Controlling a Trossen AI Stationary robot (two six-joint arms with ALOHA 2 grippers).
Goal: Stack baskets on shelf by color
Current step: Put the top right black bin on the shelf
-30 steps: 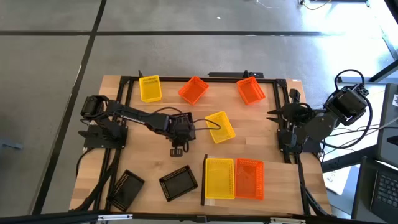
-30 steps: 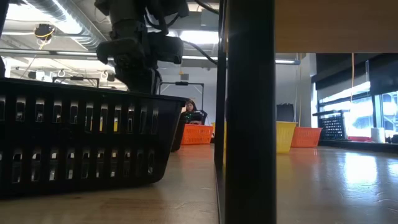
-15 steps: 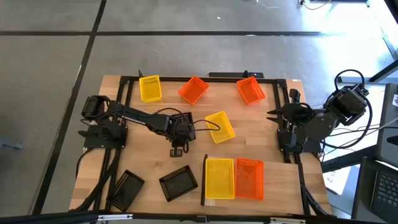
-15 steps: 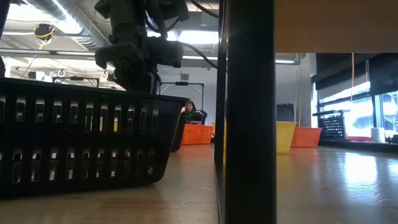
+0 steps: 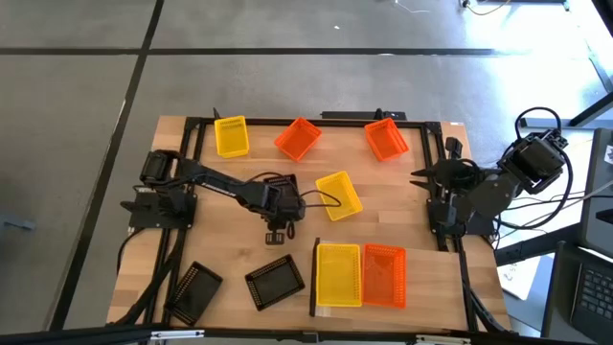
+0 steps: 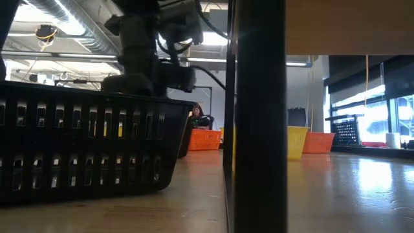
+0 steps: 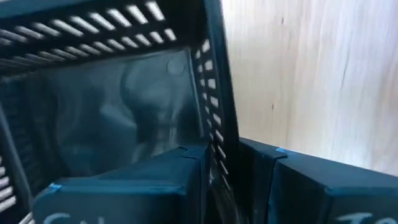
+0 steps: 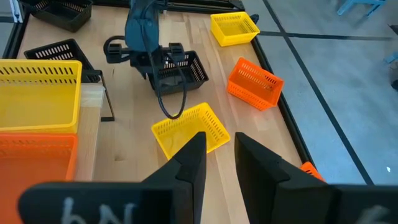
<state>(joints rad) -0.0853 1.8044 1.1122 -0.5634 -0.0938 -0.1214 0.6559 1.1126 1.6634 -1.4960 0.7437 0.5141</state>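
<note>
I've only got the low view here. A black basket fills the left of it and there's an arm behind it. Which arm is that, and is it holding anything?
Observer: That's the left arm. The left gripper is closed on one wall of a black basket at mid-table.
Operator: What's on the shelf?
Observer: The shelf holds one yellow basket and one orange basket, side by side.
Operator: And the right arm?
Observer: It waits at the table's right edge. The right gripper is open, with nothing between its fingers.
</note>
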